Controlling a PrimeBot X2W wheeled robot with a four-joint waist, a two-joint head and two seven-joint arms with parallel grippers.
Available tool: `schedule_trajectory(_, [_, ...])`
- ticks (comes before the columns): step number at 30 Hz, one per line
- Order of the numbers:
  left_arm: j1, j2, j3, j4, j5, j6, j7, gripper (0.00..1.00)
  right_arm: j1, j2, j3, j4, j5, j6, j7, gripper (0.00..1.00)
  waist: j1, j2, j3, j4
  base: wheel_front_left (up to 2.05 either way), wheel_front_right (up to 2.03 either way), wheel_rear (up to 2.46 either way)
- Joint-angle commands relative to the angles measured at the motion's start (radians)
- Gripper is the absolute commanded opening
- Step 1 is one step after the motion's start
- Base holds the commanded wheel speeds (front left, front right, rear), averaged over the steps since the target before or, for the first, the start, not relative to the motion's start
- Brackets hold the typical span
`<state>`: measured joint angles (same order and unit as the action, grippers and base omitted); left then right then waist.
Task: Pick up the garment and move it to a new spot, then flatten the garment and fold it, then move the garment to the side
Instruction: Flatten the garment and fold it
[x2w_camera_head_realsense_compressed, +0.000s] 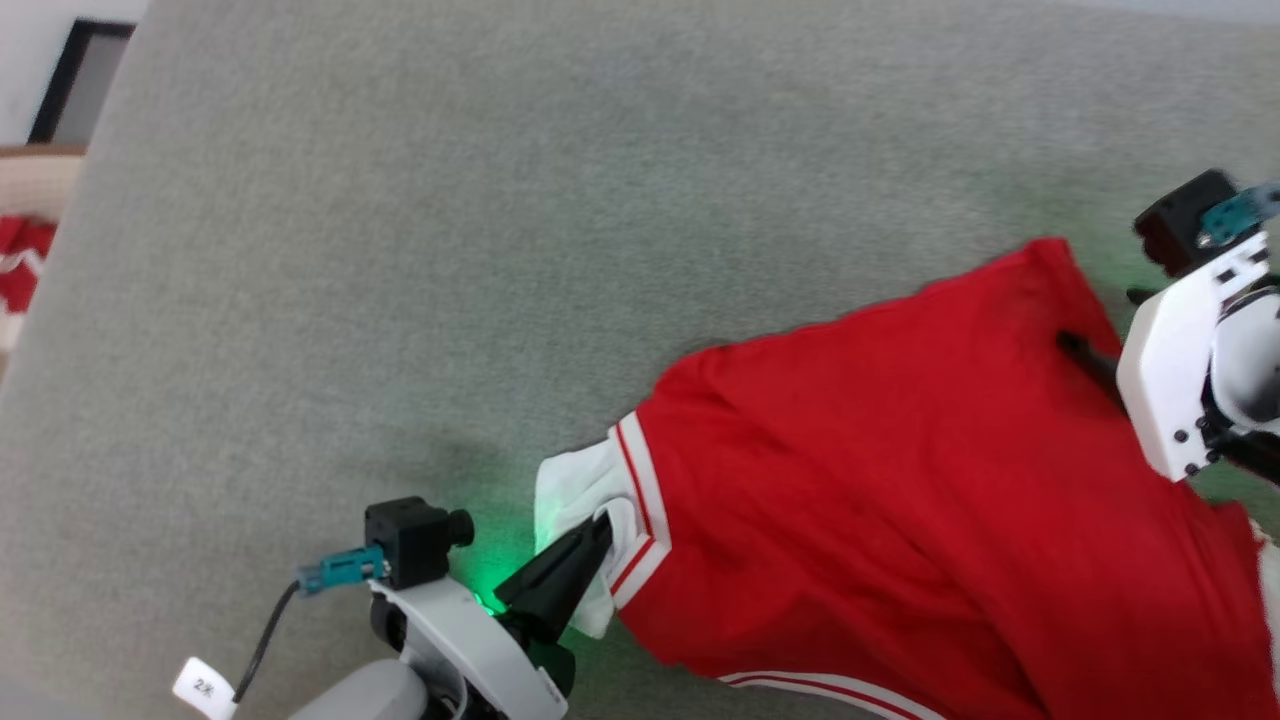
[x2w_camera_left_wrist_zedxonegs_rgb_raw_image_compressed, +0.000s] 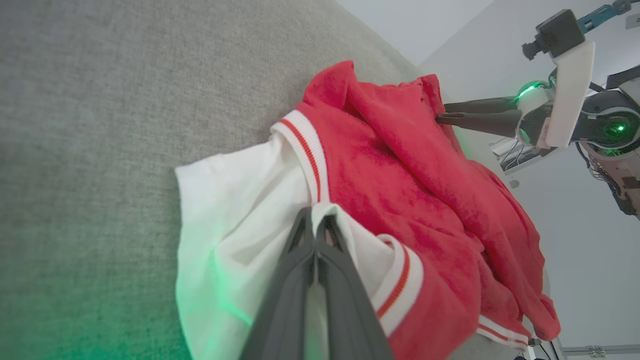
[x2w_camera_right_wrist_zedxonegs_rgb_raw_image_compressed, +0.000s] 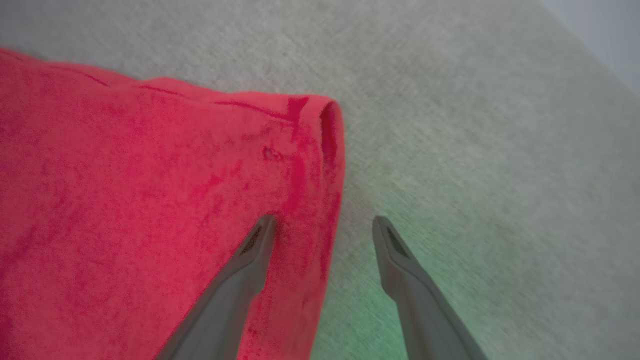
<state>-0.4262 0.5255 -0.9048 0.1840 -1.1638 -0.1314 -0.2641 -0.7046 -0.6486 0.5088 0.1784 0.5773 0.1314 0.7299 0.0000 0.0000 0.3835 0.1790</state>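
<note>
head view: the garment (x2w_camera_head_realsense_compressed: 900, 480) is lying on the grey cloth-covered counter (x2w_camera_head_realsense_compressed: 400, 250), occupying the lower right and running past the bottom and right edges of the view. its red body is facing up. a white band (x2w_camera_head_realsense_compressed: 640, 500) edged with thin red stripes is marking its left end, and white inner fabric (x2w_camera_head_realsense_compressed: 565, 490) is spilling out beyond that band. the left claw (x2w_camera_head_realsense_compressed: 600, 527) is rising from the lower left, its two dark fingers pressed together and pinching a fold of this white fabric just beside the band. the right claw (x2w_camera_head_realsense_compressed: 1100, 320) is reaching in from the right at the garment's upper corner. a small red-and-white cloth (x2w_camera_head_realsense_compressed: 20, 265) is sitting at the far left edge, well apart from the garment (what is carrying it cannot be told).

left wrist view: the left claw (x2w_camera_left_wrist_zedxonegs_rgb_raw_image_compressed: 315, 222) is gripping the white fabric. the garment (x2w_camera_left_wrist_zedxonegs_rgb_raw_image_compressed: 400, 190) is humping into soft ridges behind it, with the right claw (x2w_camera_left_wrist_zedxonegs_rgb_raw_image_compressed: 442, 112) at the far red corner.

right wrist view: the right claw (x2w_camera_right_wrist_zedxonegs_rgb_raw_image_compressed: 324, 225) is standing apart, holding nothing. one finger (x2w_camera_right_wrist_zedxonegs_rgb_raw_image_compressed: 250, 260) is lying over the red cloth of the garment (x2w_camera_right_wrist_zedxonegs_rgb_raw_image_compressed: 150, 200) and the other is hovering over bare counter (x2w_camera_right_wrist_zedxonegs_rgb_raw_image_compressed: 500, 150), so the garment's side edge is running between them. a green glow (x2w_camera_head_realsense_compressed: 495, 545) is tinting the counter beside each claw.
</note>
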Motion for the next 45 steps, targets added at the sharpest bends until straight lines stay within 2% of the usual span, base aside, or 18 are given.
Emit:
schedule_trajectory(1, [-0.009,-0.008,-0.003,0.004,0.003,0.003,0.0,0.0,-0.014,-0.006,0.032,0.016,0.011,-0.002,0.009,1.0,0.0,0.0,0.032,0.034,0.0,0.0,0.0])
schedule_trajectory(4, [-0.011,-0.016,-0.006,0.01,0.001,0.003,0.0,0.0,-0.024,-0.011,0.108,0.056,0.053,-0.001,0.016,0.98,0.0,0.0,0.031,0.039,0.0,0.0,0.0])
schedule_trajectory(5, [-0.01,-0.017,-0.005,0.012,-0.001,0.003,0.0,0.0,-0.027,-0.015,0.127,0.066,0.068,-0.001,0.013,0.5,0.0,0.0,0.029,0.04,0.0,0.0,0.0])
schedule_trajectory(6, [-0.006,-0.018,-0.003,0.014,-0.002,0.003,0.0,0.0,-0.027,-0.017,0.144,0.076,0.082,-0.001,0.012,0.22,0.0,0.0,0.025,0.039,0.0,0.0,0.0])
schedule_trajectory(7, [-0.003,-0.019,-0.003,0.016,-0.003,0.003,0.0,0.0,-0.028,-0.019,0.164,0.077,0.095,-0.001,0.004,0.0,0.0,0.0,0.02,0.038,0.0,0.0,0.0])
schedule_trajectory(13, [-0.034,0.014,-0.016,0.041,0.022,0.003,0.0,0.0,-0.091,-0.015,0.121,0.125,0.141,-0.002,-0.142,0.0,0.0,0.0,-0.018,0.02,0.0,0.0,0.0])
schedule_trajectory(16, [-0.072,0.039,-0.002,0.044,0.012,0.003,0.0,0.0,-0.128,-0.006,0.077,0.164,0.12,-0.002,-0.252,0.0,0.0,0.0,-0.038,0.004,0.0,0.0,0.0])
schedule_trajectory(22, [-0.208,0.06,0.064,0.039,-0.025,0.003,0.0,0.0,-0.186,0.042,-0.083,0.299,0.071,-0.002,-0.445,0.0,0.0,0.0,-0.062,-0.038,0.0,0.0,0.0])
schedule_trajectory(25, [-0.317,0.068,0.071,0.061,-0.046,0.003,0.0,0.0,-0.239,0.081,-0.176,0.376,0.043,-0.002,-0.519,0.0,0.0,0.0,-0.05,-0.065,0.0,0.0,0.0])
schedule_trajectory(32, [-0.636,0.036,0.111,0.211,-0.186,0.003,0.026,0.0,-0.449,0.207,-0.404,0.556,-0.017,-0.002,-0.671,0.0,0.0,0.0,0.028,-0.128,0.0,0.0,0.0])
schedule_trajectory(39, [-0.935,-0.006,0.212,0.404,-0.3,0.003,0.039,0.0,-0.666,0.302,-0.506,0.679,-0.106,-0.002,-0.754,0.0,0.0,0.0,0.082,-0.176,0.0,0.0,0.0])
schedule_trajectory(45, [-1.159,-0.006,0.293,0.517,-0.32,0.004,0.02,0.0,-0.843,0.34,-0.63,0.76,-0.171,-0.003,-0.873,0.0,0.0,0.0,0.114,-0.192,0.0,0.0,0.0])
